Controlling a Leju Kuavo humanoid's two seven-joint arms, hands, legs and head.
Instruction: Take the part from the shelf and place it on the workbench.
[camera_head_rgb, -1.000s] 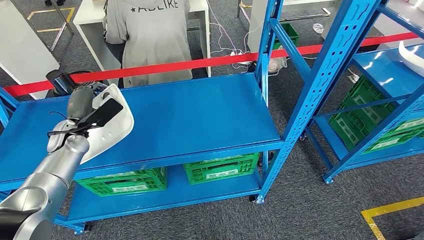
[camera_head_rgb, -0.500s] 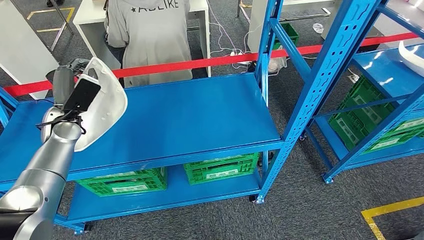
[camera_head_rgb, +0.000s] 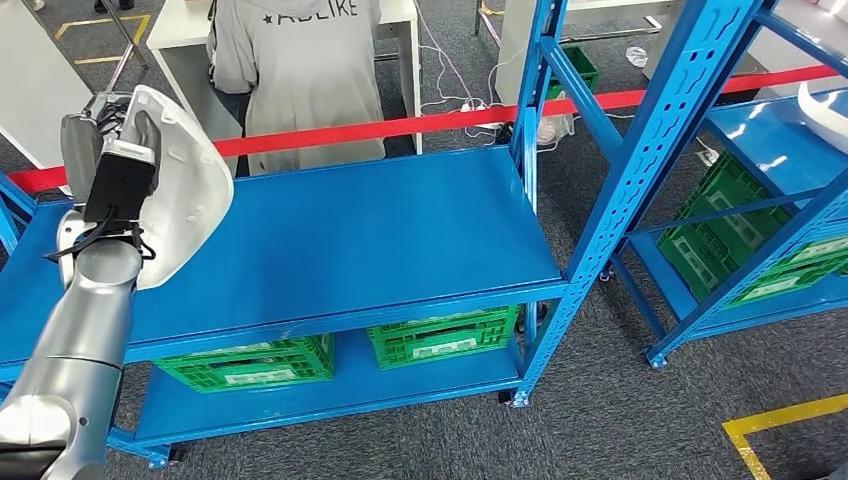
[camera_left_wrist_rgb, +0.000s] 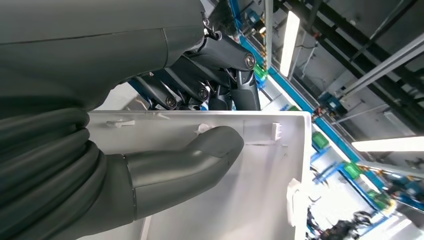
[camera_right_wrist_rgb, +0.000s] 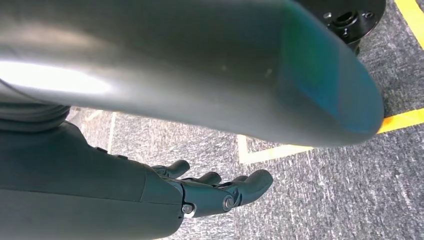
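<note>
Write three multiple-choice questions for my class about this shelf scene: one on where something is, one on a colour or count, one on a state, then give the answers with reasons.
1. Where are the green crates?
A. on the lower shelf level
B. on the top board
C. on the floor

2. What colour is the shelf?
A. red
B. blue
C. white

3. What is the left hand doing?
A. hanging empty
B. resting on the shelf
C. holding the white part

Answers: 1 A, the crates sit under the top board. 2 B, its boards and posts are blue. 3 C, the left wrist view shows the thumb pressed on the white part, lifted off the shelf.
</note>
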